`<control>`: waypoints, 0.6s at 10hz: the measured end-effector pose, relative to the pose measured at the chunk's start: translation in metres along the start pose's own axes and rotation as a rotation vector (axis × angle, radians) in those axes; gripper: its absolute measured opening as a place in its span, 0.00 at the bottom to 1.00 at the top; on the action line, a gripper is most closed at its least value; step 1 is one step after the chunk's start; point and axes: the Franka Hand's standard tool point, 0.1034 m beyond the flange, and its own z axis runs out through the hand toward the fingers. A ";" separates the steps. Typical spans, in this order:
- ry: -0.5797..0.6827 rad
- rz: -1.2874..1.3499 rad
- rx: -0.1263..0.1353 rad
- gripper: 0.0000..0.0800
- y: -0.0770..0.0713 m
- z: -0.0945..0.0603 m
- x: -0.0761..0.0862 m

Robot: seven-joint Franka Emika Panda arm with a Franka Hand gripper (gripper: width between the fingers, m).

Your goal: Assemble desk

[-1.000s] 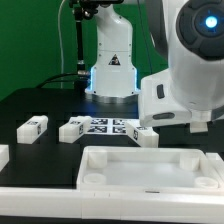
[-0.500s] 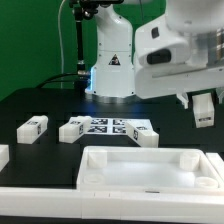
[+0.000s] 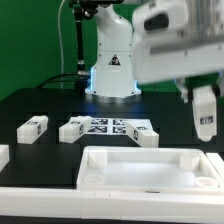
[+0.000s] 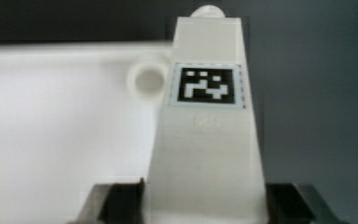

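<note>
My gripper [image 3: 203, 93] hangs high at the exterior view's right, shut on a white square-section leg [image 3: 205, 113] that points straight down above the tabletop's far right part. The white tabletop [image 3: 150, 172] with its raised rim lies at the front. In the wrist view the leg [image 4: 206, 110] carries a marker tag and sits between my two dark fingers [image 4: 123, 206]. Past the leg I see the tabletop [image 4: 60, 110] and a round corner socket [image 4: 146, 80] just beside the leg.
Three loose legs lie on the black table: one [image 3: 33, 126] at the exterior view's left, one [image 3: 72, 129] and one [image 3: 147, 138] at the ends of the marker board [image 3: 112, 127]. Another white part [image 3: 3, 155] shows at the left edge. The robot base [image 3: 112, 65] stands behind.
The gripper has risen and swung the held leg from low behind the tabletop up to hang upright at the exterior view's right. The other parts have not moved.
</note>
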 end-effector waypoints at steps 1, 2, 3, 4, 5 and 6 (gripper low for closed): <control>0.091 -0.035 -0.001 0.37 -0.002 -0.023 0.013; 0.159 -0.046 -0.002 0.37 -0.004 -0.036 0.023; 0.255 -0.050 -0.005 0.37 -0.007 -0.044 0.031; 0.274 -0.048 -0.011 0.37 -0.004 -0.037 0.027; 0.262 -0.046 -0.011 0.37 -0.003 -0.035 0.025; 0.268 -0.058 -0.018 0.37 -0.002 -0.034 0.026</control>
